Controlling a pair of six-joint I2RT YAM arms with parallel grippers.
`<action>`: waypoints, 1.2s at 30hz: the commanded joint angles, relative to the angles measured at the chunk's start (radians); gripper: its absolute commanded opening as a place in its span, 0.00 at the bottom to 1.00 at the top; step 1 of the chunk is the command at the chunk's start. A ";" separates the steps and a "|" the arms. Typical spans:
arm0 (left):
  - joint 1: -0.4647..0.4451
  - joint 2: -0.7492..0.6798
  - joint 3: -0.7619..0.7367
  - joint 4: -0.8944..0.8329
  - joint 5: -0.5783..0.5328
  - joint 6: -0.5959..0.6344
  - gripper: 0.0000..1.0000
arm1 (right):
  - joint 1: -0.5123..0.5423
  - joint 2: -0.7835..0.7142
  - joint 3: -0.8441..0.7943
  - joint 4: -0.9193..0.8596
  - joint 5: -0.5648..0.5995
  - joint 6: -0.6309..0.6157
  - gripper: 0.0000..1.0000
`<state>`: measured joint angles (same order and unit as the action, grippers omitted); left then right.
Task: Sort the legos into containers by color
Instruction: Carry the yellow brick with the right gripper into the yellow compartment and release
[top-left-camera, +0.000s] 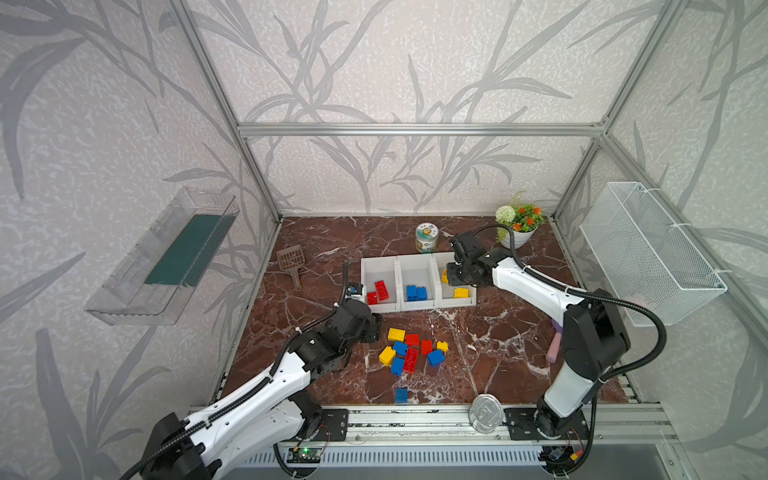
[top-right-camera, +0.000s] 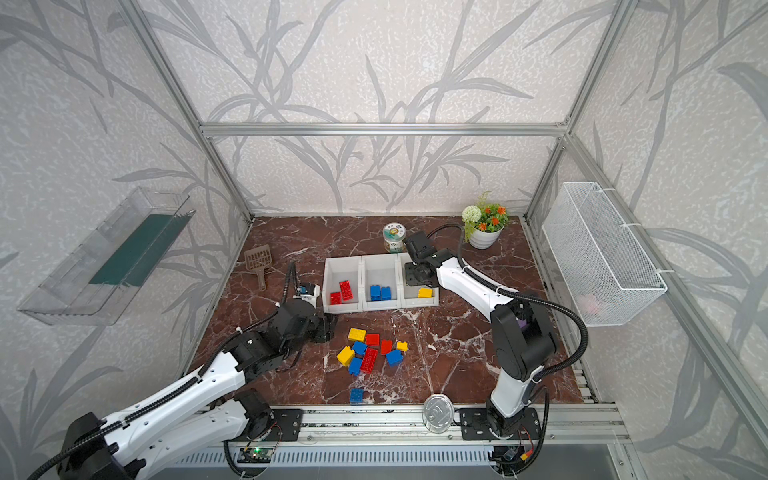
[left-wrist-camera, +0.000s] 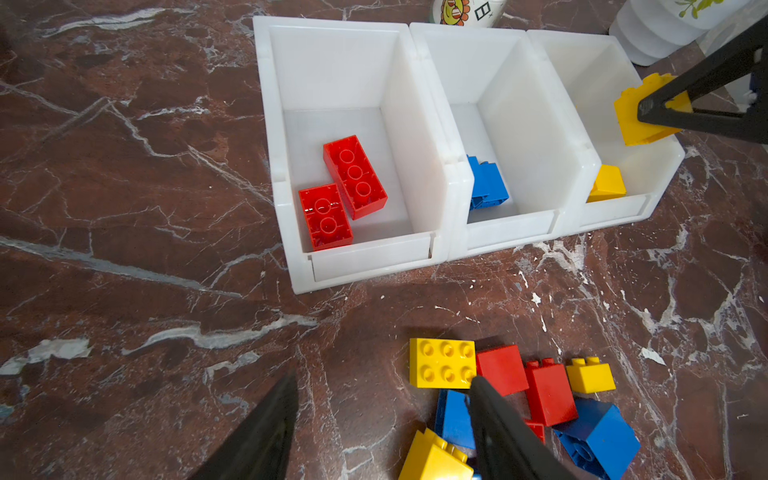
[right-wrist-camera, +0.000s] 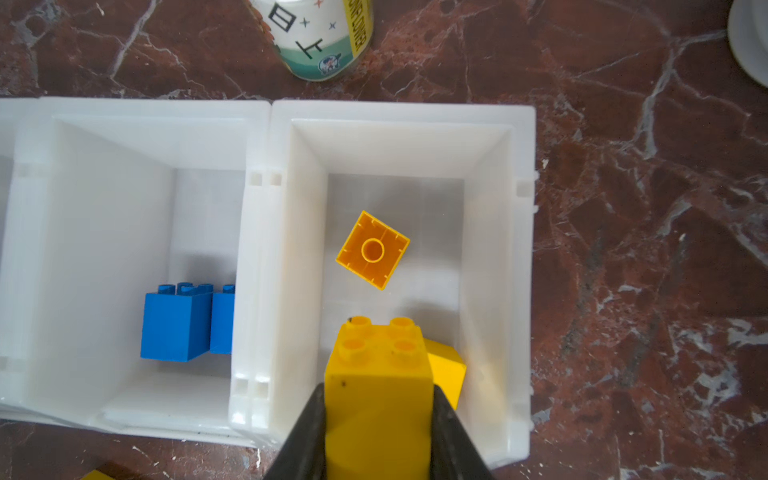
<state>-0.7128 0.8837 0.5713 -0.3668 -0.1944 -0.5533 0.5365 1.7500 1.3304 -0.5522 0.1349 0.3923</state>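
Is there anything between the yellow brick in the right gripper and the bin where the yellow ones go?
Nothing visible does. The right gripper holds the yellow brick above the open rightmost bin. Two yellow bricks lie on its floor: an upturned one and one partly hidden under the held brick.

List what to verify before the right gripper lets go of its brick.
1. Grip: right gripper shut on the held yellow brick: ok.
2. Position: the brick hangs within the outline of the rightmost bin: ok.
3. Colour match: that bin holds only two yellow legos: ok.
4. Drop height above the bin floor: cannot tell.
5. Other arm: left gripper open, empty, by the loose legos, away from that bin: ok.
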 joint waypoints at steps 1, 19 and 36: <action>-0.003 -0.017 -0.017 -0.030 -0.034 -0.022 0.68 | -0.004 0.011 0.035 -0.013 -0.027 -0.002 0.27; -0.003 -0.043 -0.037 -0.039 -0.039 -0.030 0.68 | -0.003 -0.064 -0.015 -0.019 -0.018 0.020 0.63; -0.037 0.021 -0.015 -0.084 0.068 0.035 0.68 | -0.004 -0.269 -0.191 -0.013 -0.034 0.080 0.64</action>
<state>-0.7357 0.9012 0.5468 -0.4179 -0.1600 -0.5323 0.5365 1.5429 1.1625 -0.5526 0.1047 0.4454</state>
